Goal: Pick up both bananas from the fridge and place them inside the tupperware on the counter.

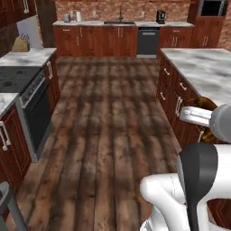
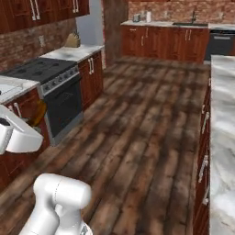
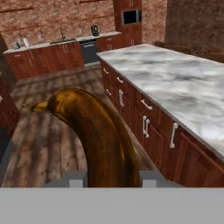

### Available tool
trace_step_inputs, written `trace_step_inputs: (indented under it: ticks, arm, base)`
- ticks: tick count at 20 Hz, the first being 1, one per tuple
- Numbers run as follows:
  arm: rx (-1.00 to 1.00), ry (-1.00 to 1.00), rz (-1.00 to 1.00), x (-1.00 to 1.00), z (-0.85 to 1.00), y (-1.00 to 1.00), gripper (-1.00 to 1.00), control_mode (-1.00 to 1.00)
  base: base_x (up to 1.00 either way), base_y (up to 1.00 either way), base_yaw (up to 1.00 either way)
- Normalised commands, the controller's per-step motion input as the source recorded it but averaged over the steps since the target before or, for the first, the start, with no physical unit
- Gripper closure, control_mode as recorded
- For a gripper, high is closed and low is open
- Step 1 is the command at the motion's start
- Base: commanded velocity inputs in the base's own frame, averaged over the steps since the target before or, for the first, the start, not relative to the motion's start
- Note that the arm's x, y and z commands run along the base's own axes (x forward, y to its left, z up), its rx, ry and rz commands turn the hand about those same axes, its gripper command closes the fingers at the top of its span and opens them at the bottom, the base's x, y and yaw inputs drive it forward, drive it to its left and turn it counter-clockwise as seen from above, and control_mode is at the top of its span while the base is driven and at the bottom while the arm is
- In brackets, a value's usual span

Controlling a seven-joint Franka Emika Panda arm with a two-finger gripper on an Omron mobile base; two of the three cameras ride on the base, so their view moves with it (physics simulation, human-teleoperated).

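- I am holding one banana (image 3: 98, 135) in my fingers (image 3: 109, 181), which are closed tight around its middle; it is rising from between them, brown-patched, its tip curving off to the left in the hand view.
- In the left base view the same banana is showing as a dark yellow-brown curve just past my white wrist, level with the edge of the marble bench (image 1: 203, 67) on my right.
- I am judging this as the carrying stage: the banana is out of the fridge and I am travelling across the wooden floor (image 1: 108, 117) with it.
- The stretch of bench I am looking along carries no tupperware, so I cannot tell how near the drop-off is.
- Whether this is the first or second banana I cannot tell.
- What is left, at the least: reaching the tupperware, lowering this banana inside its rim and letting go.
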Motion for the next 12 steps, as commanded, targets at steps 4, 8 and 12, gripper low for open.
trace_step_inputs:
  ticks: [4,8,12]
  arm:
    - [0.0,0.0,0.0,0.0,0.0,0.0,1.0,1.0]
    - [0.0,0.0,0.0,0.0,0.0,0.0,1.0,1.0]
    - [0.0,0.0,0.0,0.0,0.0,0.0,1.0,1.0]
  base:
    - [1.0,-0.14,0.92]
    - [1.0,-0.19,0.92]
    - [1.0,-0.29,0.9]
